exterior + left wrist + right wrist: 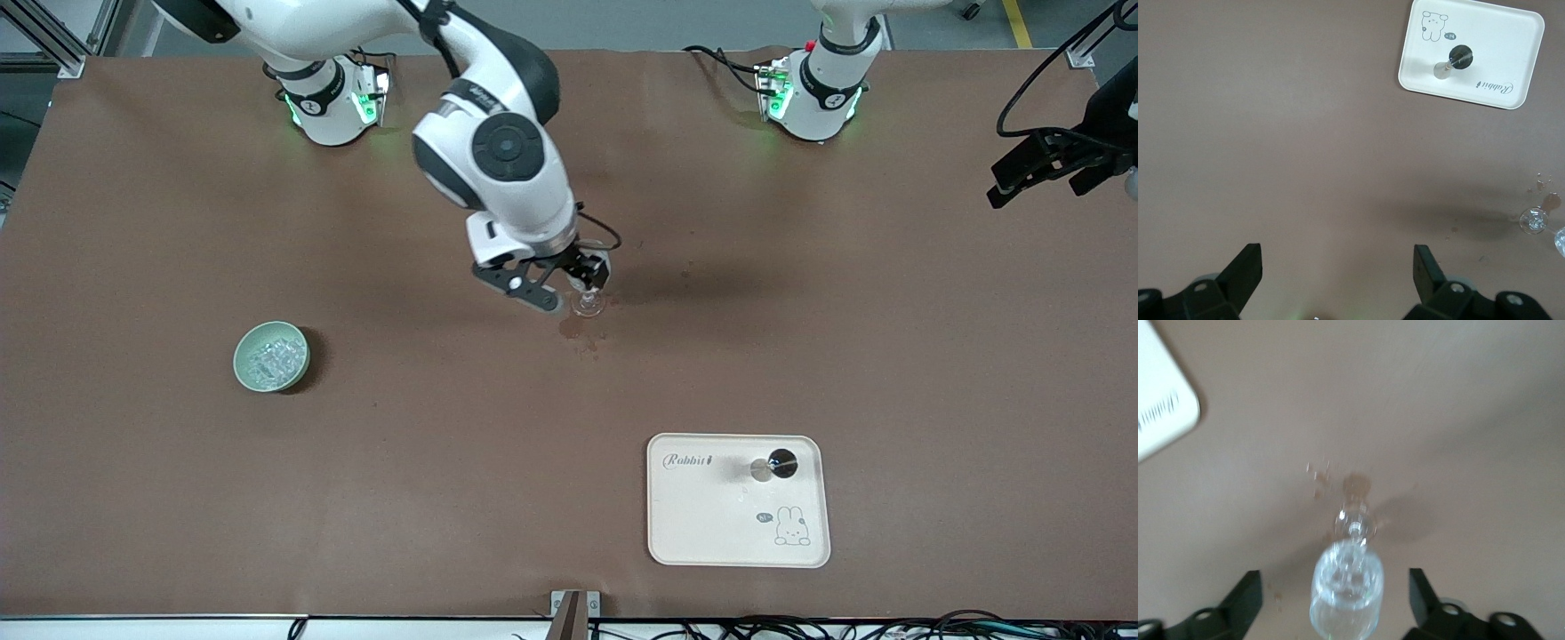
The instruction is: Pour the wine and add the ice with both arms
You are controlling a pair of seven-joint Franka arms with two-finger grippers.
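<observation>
A clear wine glass stands upright mid-table; no red shows in it. My right gripper is well above it. In the right wrist view the glass bowl appears between the gripper's open fingers, with a gap on each side. The ice fills a pale green bowl toward the right arm's end. A small cup with a dark round top stands on the white tray, also in the left wrist view. My left gripper waits open and empty, high at the left arm's end.
A reddish-brown stain lies on the brown table cover just nearer the camera than the glass. The tray lies near the front edge. Cables run along the front edge and beside the left arm's base.
</observation>
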